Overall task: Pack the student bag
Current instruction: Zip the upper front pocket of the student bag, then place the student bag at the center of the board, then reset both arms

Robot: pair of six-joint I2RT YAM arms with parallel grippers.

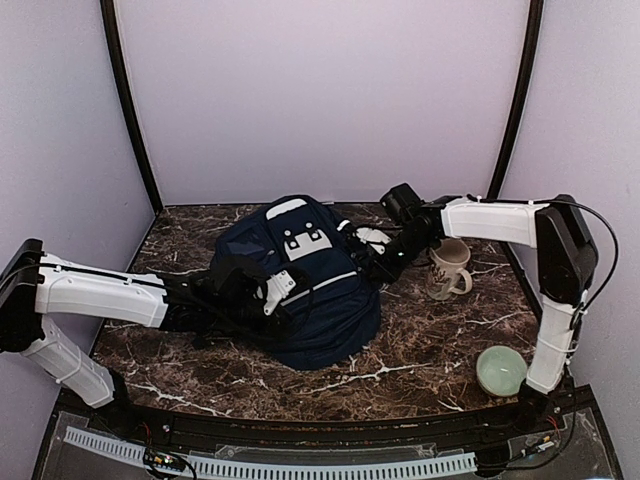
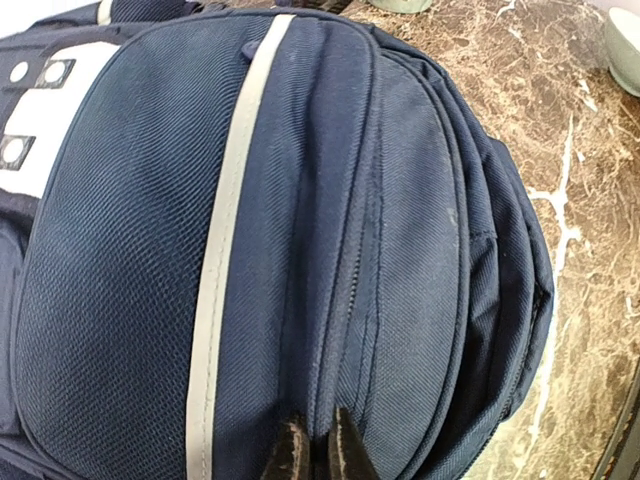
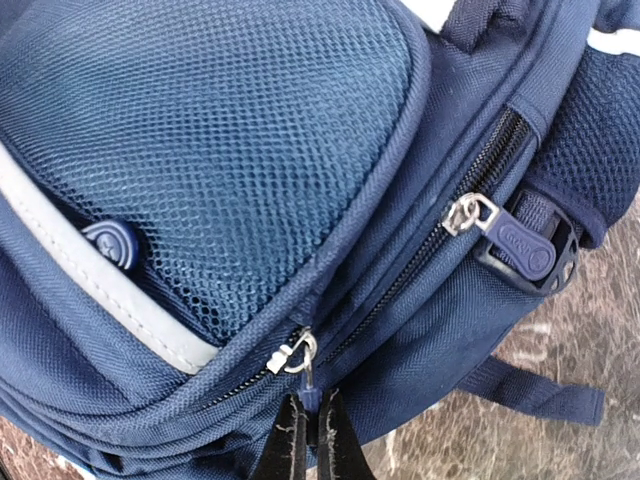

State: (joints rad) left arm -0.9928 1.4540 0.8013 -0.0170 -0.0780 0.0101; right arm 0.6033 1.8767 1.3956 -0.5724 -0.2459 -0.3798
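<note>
The bag (image 1: 310, 290) lay slumped in the middle of the table (image 1: 430, 350), soft, limp, probably light. The right fingers (image 3: 288, 440) pinched a zip pull (image 3: 311, 392), the sensible hold. The left fingers (image 2: 292, 450) looked clenched on a fold of its cloth.

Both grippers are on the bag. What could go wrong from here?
The right gripper pinches only the small zipper pull; it may slip out under tension. The left gripper seems to hold just a fabric fold of the student bag, so the bag might slide. The mug stands close to the right arm; a swing could knock it.
</note>
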